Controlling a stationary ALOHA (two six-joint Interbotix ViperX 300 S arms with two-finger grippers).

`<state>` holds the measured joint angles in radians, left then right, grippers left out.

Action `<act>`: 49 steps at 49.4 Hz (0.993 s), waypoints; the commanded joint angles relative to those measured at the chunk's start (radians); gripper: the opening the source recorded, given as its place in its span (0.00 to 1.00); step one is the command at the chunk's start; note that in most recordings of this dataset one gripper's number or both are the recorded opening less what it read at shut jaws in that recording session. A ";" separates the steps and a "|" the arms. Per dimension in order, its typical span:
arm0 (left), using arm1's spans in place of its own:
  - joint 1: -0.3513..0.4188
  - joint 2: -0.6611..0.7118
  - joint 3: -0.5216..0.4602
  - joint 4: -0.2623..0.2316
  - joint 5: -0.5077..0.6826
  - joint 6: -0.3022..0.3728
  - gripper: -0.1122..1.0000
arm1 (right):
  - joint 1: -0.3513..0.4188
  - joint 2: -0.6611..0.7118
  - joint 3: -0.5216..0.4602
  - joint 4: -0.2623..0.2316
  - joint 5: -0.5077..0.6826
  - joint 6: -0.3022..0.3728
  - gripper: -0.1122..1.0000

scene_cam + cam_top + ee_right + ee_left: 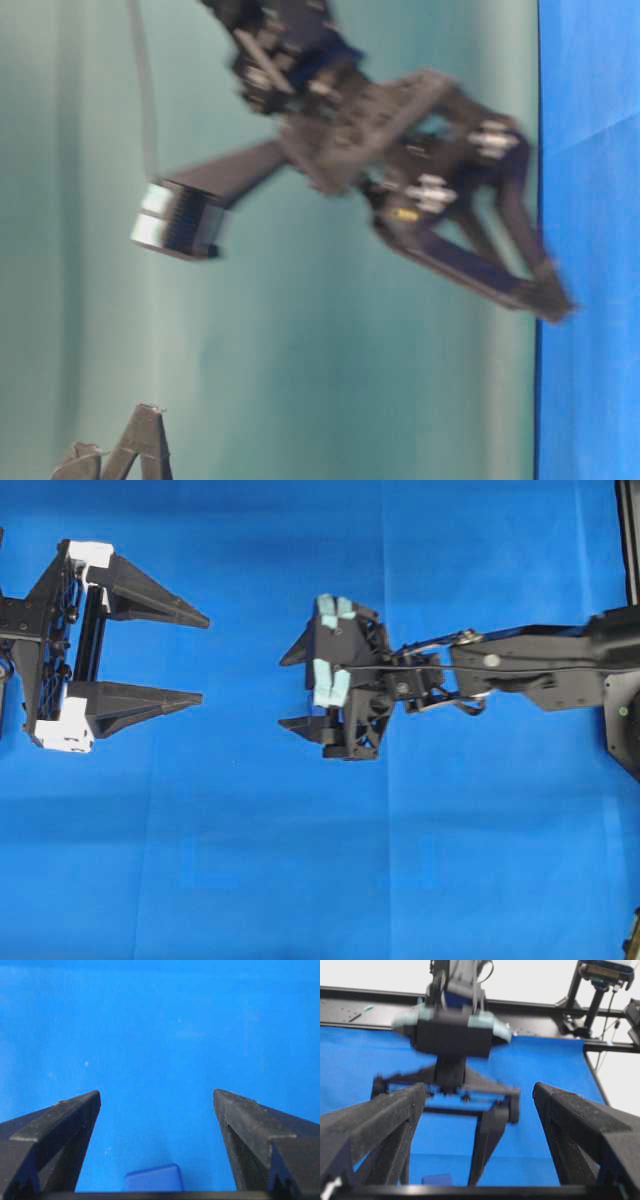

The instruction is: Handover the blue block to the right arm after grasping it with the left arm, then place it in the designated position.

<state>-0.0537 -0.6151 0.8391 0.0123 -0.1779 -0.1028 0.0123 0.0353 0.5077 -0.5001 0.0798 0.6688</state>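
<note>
Blue block cut off between the right claw's spread fingers.

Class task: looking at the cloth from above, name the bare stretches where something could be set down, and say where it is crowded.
Bare blue cloth runs along the whole near edge below both grippers, and along the top edge above them. A narrower free strip lies between the open left gripper and the open right gripper. It is crowded under the right gripper, where the blue block sits between its fingers.

two end effectors, one blue block, one blue cloth.
</note>
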 commanded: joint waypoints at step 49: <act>-0.006 -0.003 -0.021 0.002 -0.009 0.000 0.94 | 0.063 -0.543 0.104 0.002 0.278 0.002 0.87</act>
<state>-0.0568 -0.6151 0.8406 0.0123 -0.1764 -0.1028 0.0721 -0.4740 0.6151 -0.4985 0.3666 0.6703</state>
